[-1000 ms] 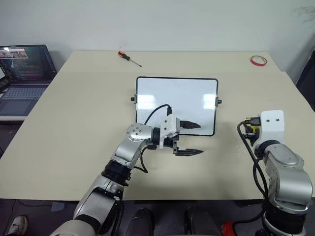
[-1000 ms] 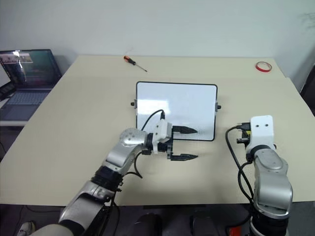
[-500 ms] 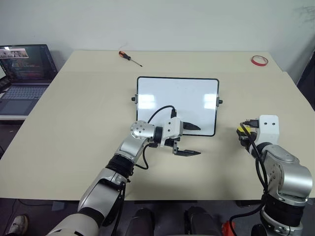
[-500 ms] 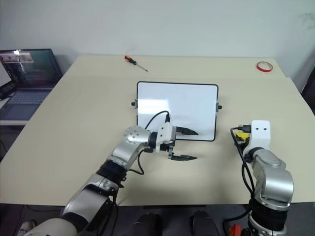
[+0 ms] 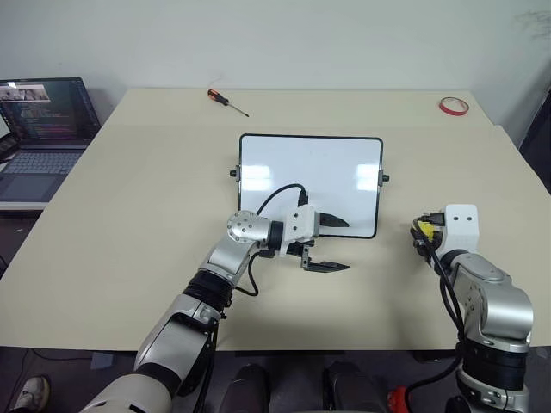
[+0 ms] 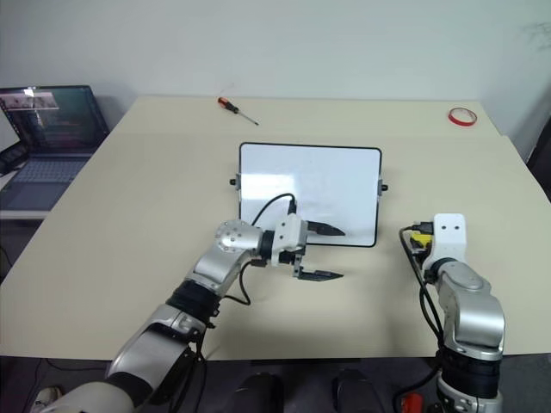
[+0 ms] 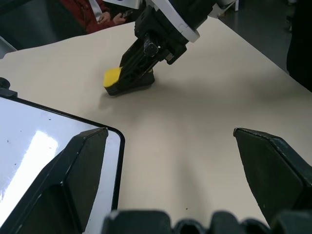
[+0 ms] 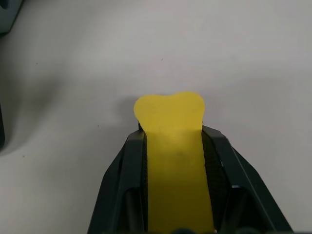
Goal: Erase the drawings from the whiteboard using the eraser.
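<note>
The glossy white whiteboard (image 5: 310, 183) with its thin black frame looks clean; no red drawings are visible, so the erasing seems done. The right gripper (image 8: 170, 139) is clenched on the soft yellow block eraser (image 8: 171, 161), low over the matte beige counter (image 5: 155, 198). The left gripper (image 5: 331, 243) hangs released, one finger over the board's near edge.

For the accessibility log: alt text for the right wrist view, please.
The right end effector is shut on the eraser, a yellow block squeezed between its two black fingers, its tip bulging out just above the beige table.
</note>
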Robot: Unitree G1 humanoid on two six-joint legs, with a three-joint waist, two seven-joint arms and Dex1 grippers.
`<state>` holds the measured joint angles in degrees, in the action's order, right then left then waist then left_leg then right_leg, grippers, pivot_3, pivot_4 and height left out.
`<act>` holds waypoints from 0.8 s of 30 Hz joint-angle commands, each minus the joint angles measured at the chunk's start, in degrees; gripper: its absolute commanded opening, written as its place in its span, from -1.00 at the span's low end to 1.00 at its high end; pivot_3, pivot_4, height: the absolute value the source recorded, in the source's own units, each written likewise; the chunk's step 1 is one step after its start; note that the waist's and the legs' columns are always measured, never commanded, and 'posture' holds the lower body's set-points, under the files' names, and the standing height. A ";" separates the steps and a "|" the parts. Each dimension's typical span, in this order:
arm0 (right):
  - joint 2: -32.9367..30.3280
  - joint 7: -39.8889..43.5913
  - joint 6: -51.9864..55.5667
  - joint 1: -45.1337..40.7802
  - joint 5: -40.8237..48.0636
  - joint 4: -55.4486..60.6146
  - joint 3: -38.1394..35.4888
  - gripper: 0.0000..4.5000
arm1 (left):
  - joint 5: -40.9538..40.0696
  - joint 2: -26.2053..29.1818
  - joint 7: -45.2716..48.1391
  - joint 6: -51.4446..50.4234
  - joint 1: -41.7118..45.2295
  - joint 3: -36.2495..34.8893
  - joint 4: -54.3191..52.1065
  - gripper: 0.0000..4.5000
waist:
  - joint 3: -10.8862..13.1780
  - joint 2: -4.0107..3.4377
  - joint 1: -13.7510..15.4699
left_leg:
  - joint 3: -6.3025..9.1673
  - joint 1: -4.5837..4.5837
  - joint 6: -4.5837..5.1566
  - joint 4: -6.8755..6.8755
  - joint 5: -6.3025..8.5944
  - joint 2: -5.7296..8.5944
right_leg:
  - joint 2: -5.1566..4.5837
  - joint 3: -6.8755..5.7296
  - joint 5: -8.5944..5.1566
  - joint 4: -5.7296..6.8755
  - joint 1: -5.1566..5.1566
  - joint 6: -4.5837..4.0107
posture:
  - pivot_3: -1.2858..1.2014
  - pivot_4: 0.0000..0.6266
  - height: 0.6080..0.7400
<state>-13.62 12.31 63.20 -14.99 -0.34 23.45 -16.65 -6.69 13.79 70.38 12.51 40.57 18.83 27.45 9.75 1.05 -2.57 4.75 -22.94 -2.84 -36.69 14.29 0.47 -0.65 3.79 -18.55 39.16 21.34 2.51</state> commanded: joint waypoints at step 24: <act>-1.78 -4.30 -0.38 -0.60 3.50 4.30 -0.97 0.98 | -2.13 2.12 -2.43 -5.33 -2.27 -2.57 -9.49 1.00 | 0.00 0.00 -0.14 | -0.01 0.00 0.00 -0.03 0.00 -0.02 | 0.00 0.03 0.00 0.08 0.01 0.00 | 0.03 -0.52 1.00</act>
<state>-15.52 8.45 62.77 -14.80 2.15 24.00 -16.76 -6.88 15.62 69.03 8.77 38.47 18.00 21.70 9.75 1.04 -2.71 4.73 -22.94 -2.84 -36.72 14.29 0.45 -0.65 3.83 -18.55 39.25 21.36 2.51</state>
